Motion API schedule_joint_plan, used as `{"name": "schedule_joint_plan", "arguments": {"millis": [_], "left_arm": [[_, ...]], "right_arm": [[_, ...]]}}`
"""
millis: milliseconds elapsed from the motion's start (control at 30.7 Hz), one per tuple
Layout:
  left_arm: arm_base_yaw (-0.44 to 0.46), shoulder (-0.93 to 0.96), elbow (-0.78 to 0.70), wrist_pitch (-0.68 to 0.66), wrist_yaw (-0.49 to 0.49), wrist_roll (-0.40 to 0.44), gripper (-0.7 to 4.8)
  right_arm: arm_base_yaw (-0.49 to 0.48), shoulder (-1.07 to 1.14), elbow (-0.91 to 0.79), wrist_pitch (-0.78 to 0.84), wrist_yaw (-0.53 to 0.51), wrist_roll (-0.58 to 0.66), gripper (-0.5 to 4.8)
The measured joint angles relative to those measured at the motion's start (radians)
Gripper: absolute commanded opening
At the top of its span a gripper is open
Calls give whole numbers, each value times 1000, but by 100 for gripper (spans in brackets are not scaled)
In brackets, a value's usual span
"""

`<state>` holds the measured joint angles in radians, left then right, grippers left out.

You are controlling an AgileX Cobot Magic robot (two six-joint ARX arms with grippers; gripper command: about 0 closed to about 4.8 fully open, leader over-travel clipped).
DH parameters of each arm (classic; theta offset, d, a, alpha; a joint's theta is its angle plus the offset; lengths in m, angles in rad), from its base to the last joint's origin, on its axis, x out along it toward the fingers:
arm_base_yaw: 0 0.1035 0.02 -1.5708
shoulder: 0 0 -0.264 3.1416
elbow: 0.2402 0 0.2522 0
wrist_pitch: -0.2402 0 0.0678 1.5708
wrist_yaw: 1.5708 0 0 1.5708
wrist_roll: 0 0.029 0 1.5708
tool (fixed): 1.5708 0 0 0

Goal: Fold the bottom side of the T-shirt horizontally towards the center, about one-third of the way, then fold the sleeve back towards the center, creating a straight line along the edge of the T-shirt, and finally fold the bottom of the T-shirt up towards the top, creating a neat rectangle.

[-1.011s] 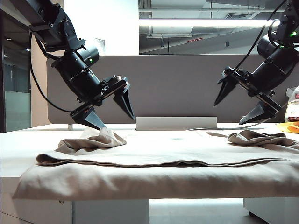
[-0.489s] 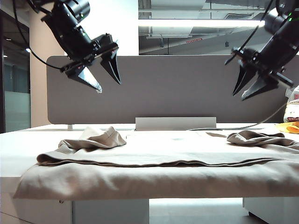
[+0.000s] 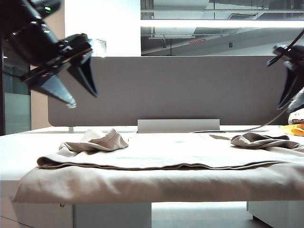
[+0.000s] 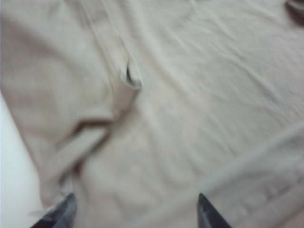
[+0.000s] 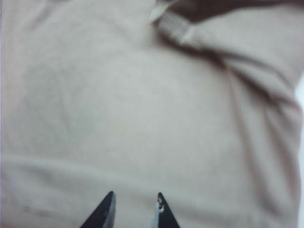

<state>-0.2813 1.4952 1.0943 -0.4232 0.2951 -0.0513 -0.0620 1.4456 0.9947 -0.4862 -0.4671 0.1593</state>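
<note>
— Where's the T-shirt [image 3: 161, 156] relative to my grippers?

— Spread across the table [image 3: 14, 142], front part draped over the near edge, bunched folds near both far corners. I see the left gripper [image 3: 81, 97] high above the left end, jaws wide apart, empty. The right gripper [image 3: 290, 97] hangs at the right edge, well above the cloth, fingers a narrow gap apart, holding nothing.

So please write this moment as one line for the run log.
left hand: open, raised, empty | right hand: narrowly open, raised, empty | pale beige cotton T-shirt: on table, folded, corners bunched
</note>
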Motion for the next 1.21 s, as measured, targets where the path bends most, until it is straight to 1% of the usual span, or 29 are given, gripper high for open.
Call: {"name": "schedule_joint_plan", "arguments": {"millis": [98, 228, 261, 293, 359, 424, 456, 489, 554, 685, 717, 782, 815, 848, 913, 978, 1108, 1206], "left_arm": [[0, -110, -157, 58, 19, -60, 327], [0, -224, -296, 100, 35, -105, 327], [-1, -251, -325, 103, 36, -111, 327], [-3, -289, -364, 106, 36, -119, 327], [-9, -343, -426, 105, 39, -137, 328], [-10, -385, -479, 98, 51, -159, 334], [-10, -405, -501, 98, 57, -166, 339], [-9, -435, -529, 98, 61, -179, 341], [-9, -482, -574, 98, 64, -194, 341], [-9, -511, -625, 92, 82, -214, 353], [-9, -513, -633, 88, 84, -215, 370], [-9, -513, -651, 85, 96, -217, 409], [-9, -513, -658, 82, 100, -220, 426], [-9, -512, -662, 78, 101, -224, 447], [-9, -513, -669, 74, 106, -235, 459], [-9, -513, -670, 74, 106, -235, 459], [-9, -513, -670, 91, 101, -246, 459], [-9, -510, -670, 102, 87, -259, 458]], "right_arm": [[-10, -93, -84, 3, 0, 0, 157], [-17, -196, -183, -6, 0, 13, 222], [-19, -219, -202, -13, 0, 20, 223], [-24, -246, -224, -18, 0, 28, 236], [-34, -291, -264, -23, 0, 42, 278], [-39, -328, -295, -36, 0, 47, 300], [-41, -348, -311, -48, 0, 51, 320], [-43, -364, -322, -58, 0, 53, 330], [-48, -392, -347, -68, 0, 53, 330], [-56, -410, -381, -100, 4, 54, 344], [-58, -410, -386, -113, 6, 53, 365], [-58, -410, -404, -130, 24, 53, 443], [-58, -410, -410, -137, 32, 53, 465], [-58, -410, -417, -144, 41, 53, 467], [-59, -410, -430, -152, 48, 57, 467], [-59, -410, -446, -151, 52, 56, 467], [-59, -411, -471, -156, 126, 57, 467], [-60, -411, -473, -151, 152, 61, 467]]}}
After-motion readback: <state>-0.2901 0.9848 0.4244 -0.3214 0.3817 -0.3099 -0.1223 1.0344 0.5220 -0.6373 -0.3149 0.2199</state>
